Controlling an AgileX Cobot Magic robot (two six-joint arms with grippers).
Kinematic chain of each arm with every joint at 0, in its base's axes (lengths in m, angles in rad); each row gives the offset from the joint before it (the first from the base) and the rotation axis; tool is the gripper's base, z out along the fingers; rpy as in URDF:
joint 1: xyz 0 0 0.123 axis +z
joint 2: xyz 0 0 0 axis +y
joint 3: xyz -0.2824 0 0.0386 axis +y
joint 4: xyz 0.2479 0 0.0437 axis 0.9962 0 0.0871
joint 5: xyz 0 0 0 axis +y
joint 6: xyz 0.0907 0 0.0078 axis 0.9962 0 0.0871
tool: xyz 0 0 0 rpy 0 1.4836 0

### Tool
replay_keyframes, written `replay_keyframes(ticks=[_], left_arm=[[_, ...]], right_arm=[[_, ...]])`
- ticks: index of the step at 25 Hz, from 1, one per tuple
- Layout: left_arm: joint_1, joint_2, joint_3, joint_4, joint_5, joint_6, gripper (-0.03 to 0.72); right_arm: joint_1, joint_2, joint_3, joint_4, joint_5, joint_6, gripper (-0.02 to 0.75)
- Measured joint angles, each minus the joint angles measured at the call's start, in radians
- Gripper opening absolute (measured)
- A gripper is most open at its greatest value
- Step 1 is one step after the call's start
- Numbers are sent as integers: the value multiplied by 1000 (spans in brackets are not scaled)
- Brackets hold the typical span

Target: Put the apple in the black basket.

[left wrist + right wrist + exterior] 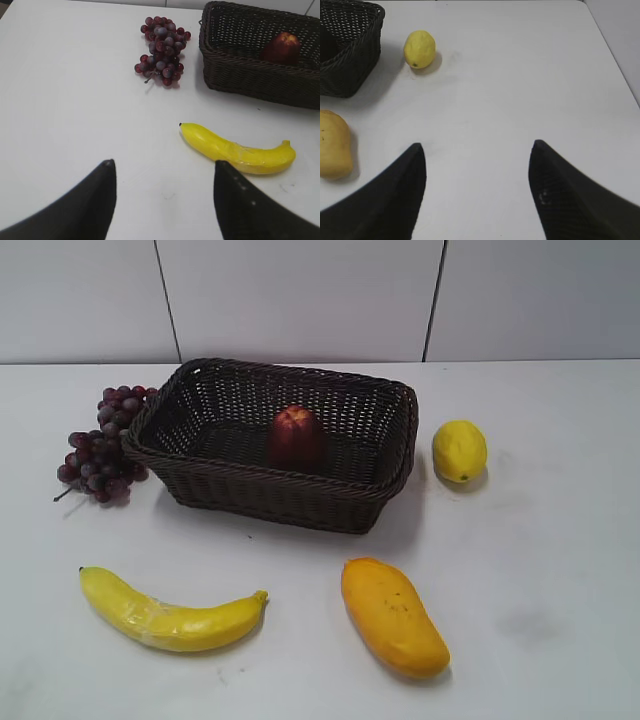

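Note:
The dark red apple [294, 436] sits inside the black basket [230, 483] at the middle back of the table. Both also show in the left wrist view, the apple [281, 47] inside the basket [250, 80] at top right. A corner of the basket [350, 70] shows in the right wrist view. My left gripper [162, 167] is open and empty over bare table, near the banana. My right gripper [477, 147] is open and empty over bare table, right of the mango. Neither gripper shows in the exterior view.
A bunch of purple grapes [100, 445] lies left of the basket. A yellow lemon [459, 450] lies to its right. A banana [170, 615] and an orange mango [393, 615] lie at the front. The table's right edge [615, 60] shows in the right wrist view.

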Motion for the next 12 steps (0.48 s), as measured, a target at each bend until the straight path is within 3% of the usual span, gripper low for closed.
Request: replay_keyframes(ticks=[12], left_arm=[[0,0,0,0,0,0,461]], right_arm=[[0,0,0,-1,0,0,486]])
